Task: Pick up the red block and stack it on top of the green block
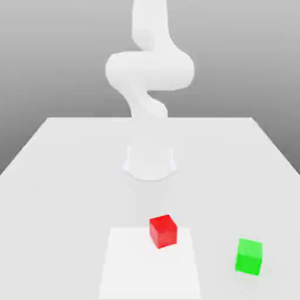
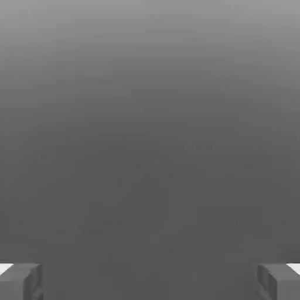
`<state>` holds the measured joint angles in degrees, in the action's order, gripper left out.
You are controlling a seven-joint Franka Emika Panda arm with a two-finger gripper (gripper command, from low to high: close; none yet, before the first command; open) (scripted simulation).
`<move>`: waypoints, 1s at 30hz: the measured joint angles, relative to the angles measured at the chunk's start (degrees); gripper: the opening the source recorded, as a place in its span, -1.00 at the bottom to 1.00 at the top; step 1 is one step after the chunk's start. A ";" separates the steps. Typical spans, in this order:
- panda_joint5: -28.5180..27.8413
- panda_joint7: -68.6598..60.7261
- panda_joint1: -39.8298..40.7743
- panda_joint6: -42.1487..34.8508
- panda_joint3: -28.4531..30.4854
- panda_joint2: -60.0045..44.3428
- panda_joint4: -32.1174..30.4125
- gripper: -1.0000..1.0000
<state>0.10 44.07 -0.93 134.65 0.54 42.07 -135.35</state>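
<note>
Red block (image 1: pixel 163 230) sitting on the white tabletop (image 1: pixel 70 176), green block (image 1: pixel 249 256) resting well apart toward the exterior view's right, pincer (image 2: pixel 150 281) spread wide – gripping nothing, maybe pointing at blank grey.

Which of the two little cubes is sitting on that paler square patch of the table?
The red block; it rests at the patch's far edge. The green block sits off it, toward the exterior view's right.

Smooth matt table (image 1: pixel 70 176), glossy blocks (image 1: pixel 163 230)

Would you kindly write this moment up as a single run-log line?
stage: before pickup | gripper: jaws wide apart, holding nothing | red block: on table, untouched | green block: apart, toward the exterior view's right, nothing on top
</note>
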 joint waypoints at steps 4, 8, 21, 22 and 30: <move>0.34 -3.49 -1.53 5.48 0.72 -7.36 -6.68 0.00; 0.42 -6.79 -3.19 10.84 1.41 -14.64 -13.26 0.00; 0.41 -16.00 -6.35 33.89 1.34 -45.27 -29.78 0.00; 0.79 -16.30 -6.20 35.72 1.13 -47.42 -29.55 0.00; 1.22 -16.54 -5.48 40.34 0.19 -52.90 -28.86 -1.00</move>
<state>1.32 27.53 -6.41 175.00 0.73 -10.83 -164.22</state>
